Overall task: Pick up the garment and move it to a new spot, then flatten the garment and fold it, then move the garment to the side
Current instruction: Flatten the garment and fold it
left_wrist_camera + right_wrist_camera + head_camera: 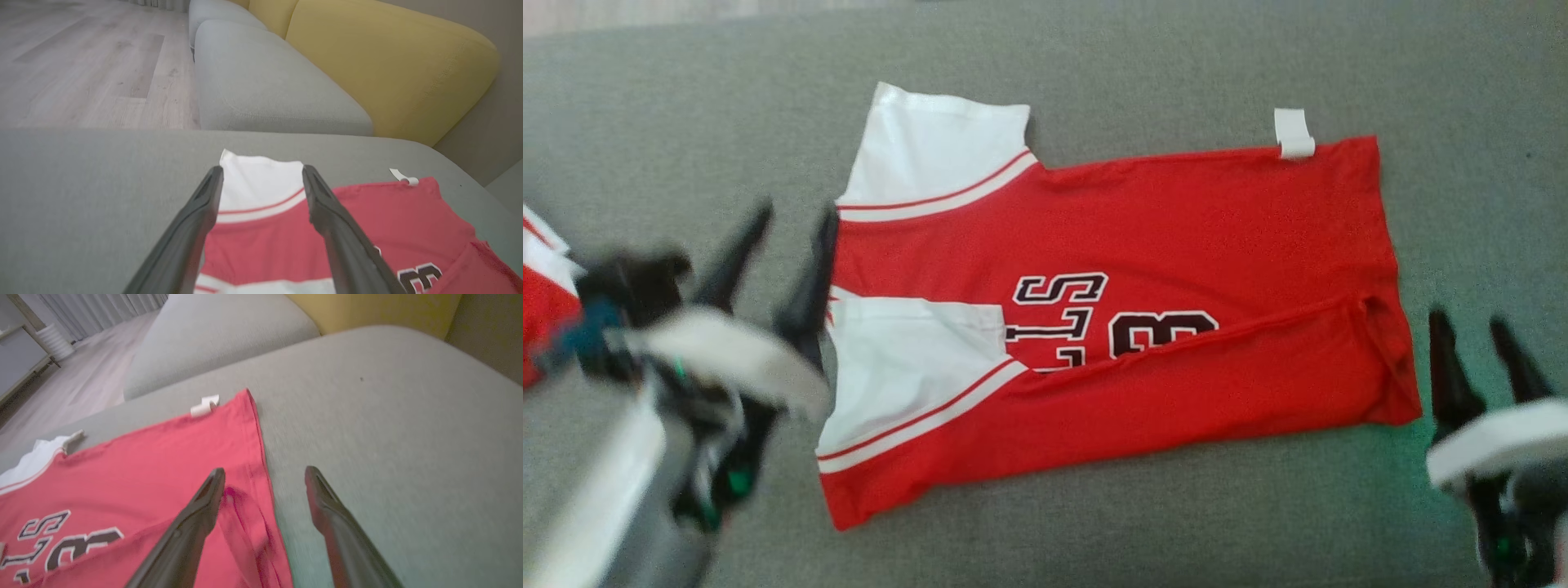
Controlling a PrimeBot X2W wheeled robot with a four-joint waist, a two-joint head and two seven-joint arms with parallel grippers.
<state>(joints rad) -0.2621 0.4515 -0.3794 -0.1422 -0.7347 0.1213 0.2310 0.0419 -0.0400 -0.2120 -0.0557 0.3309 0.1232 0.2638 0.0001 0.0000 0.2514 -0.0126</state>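
Head view first: the red jersey (1135, 245) lies flat across the middle of the grey cushion (1094, 41), white sleeves toward the cushion's left side, hem toward its right. Its near long edge is folded up over the dark lettering. A white tag (1294, 133) pokes out from the far edge near the hem corner. The left gripper (795, 224) sits at the sleeve end, fingers spread wide, nothing between them; one finger lies right along the jersey's edge, though contact is too blurred to call. The right gripper (1468, 327) is just beside the near hem corner, also spread wide and empty. A second red-and-white garment (539, 278) peeks in at the cushion's left edge.

Over to the left wrist view: both dark fingers frame the far white sleeve (261, 171), held apart above the cloth. Beyond the cushion's far edge come another grey seat (261, 90), a yellow backrest (388, 61) and wooden floor (81, 61).

Right wrist view now: one finger hangs over the hem, the other over bare cushion, with a clear gap between them.
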